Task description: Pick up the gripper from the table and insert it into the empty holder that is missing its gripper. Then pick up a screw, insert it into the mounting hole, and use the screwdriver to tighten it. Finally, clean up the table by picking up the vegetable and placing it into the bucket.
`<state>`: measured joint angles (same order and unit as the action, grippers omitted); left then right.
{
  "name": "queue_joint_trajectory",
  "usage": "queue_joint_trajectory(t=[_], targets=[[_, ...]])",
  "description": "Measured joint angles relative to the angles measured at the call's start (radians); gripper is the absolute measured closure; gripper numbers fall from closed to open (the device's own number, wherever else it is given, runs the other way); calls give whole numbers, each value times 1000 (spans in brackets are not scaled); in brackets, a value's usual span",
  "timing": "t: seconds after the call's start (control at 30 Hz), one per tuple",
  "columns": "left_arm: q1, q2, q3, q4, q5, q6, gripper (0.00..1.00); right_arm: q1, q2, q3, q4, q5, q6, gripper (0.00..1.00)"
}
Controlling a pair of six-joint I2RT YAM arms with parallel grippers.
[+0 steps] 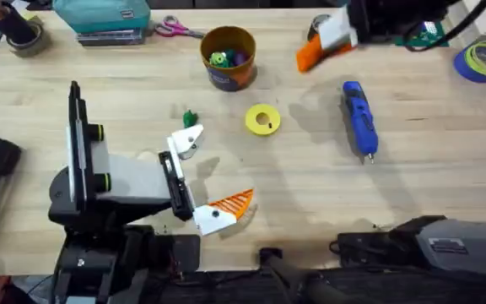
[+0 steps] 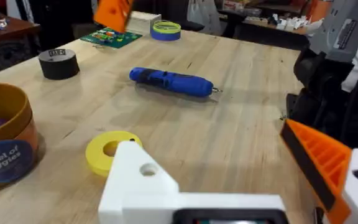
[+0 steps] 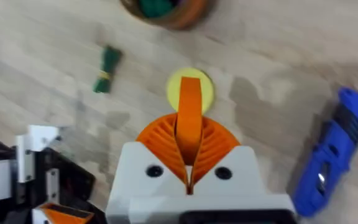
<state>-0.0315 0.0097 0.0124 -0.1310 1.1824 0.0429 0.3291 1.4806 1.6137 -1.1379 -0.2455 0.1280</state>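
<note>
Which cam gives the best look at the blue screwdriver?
The left wrist view: the blue pen-shaped electric screwdriver lies whole and side-on on the wooden table, metal tip visible. Overhead shows its full length from above, smaller. The right wrist view catches it at the frame edge, blurred.

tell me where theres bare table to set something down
The widest bare stretch is the near right of the table, between the screwdriver and the front edge. Another lies far left, between the left gripper and the back-edge clutter. It is crowded in the middle, around the bucket, vegetable and yellow ring.
</note>
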Motion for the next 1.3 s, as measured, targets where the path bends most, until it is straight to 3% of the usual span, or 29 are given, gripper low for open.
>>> queue_joint_trajectory(t=[0.27,0.5,0.8,1.0,1.3], targets=[[0,0,0,0,0,0,15,-12,-101,-230,333,-298,16,992],[0,0,0,0,0,0,15,-61,-108,-473,724,-633,156,992],[0,0,0,0,0,0,16,-109,-103,-809,1513,-941,581,992],[0,0,0,0,0,0,15,-110,-33,-921,2009,-1076,927,992],[0,0,0,0,0,0,15,-110,102,-1004,2430,-1187,1309,992]])
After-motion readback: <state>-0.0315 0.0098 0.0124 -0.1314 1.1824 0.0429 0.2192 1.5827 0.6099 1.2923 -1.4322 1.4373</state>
